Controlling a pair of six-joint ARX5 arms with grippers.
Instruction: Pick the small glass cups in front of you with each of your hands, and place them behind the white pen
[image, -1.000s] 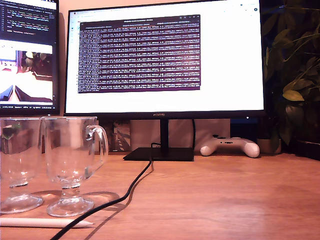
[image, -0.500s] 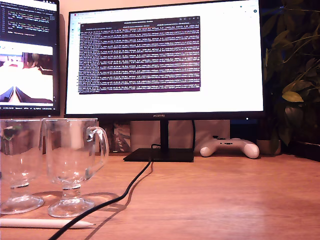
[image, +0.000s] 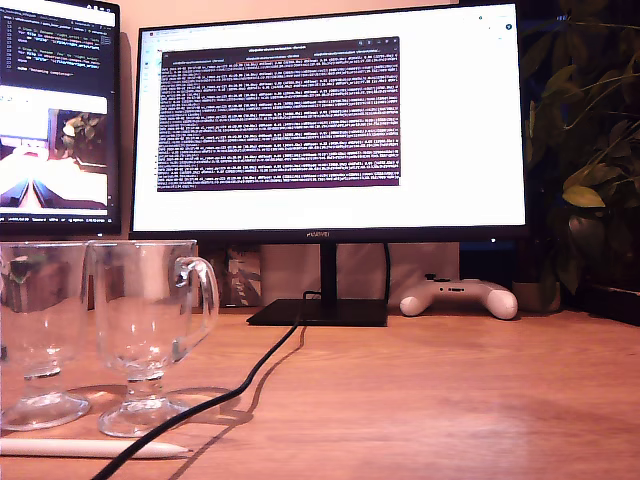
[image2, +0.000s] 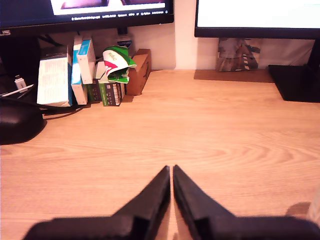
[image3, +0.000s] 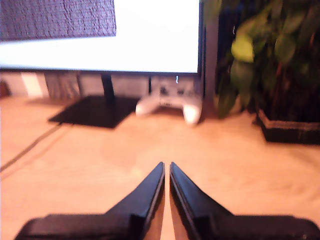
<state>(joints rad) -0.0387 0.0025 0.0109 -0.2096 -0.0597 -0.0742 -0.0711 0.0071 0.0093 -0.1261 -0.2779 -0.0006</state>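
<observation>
Two clear glass cups stand upright side by side at the exterior view's left: one (image: 40, 320) cut by the frame edge, the other (image: 145, 310) with its handle towards the view's right. The white pen (image: 90, 449) lies flat on the desk just nearer the camera than their feet. Neither gripper shows in the exterior view. In the first wrist view my first gripper (image2: 171, 169) is shut, empty, over bare desk. In the second wrist view, which is blurred, my second gripper (image3: 166, 164) is also shut and empty. No cup shows clearly in either wrist view.
A black cable (image: 240, 385) runs from the monitor stand (image: 320, 310) past the cups' feet. A white game controller (image: 458, 296) and a plant (image: 590, 150) are at the exterior view's right. Boxes (image2: 80, 75) and a dark rounded object (image2: 17, 122) lie ahead of my first gripper.
The cups and the pen stay where they were on the desk. The exterior picture has shifted slightly, and the small image on the monitor at its left has changed.
</observation>
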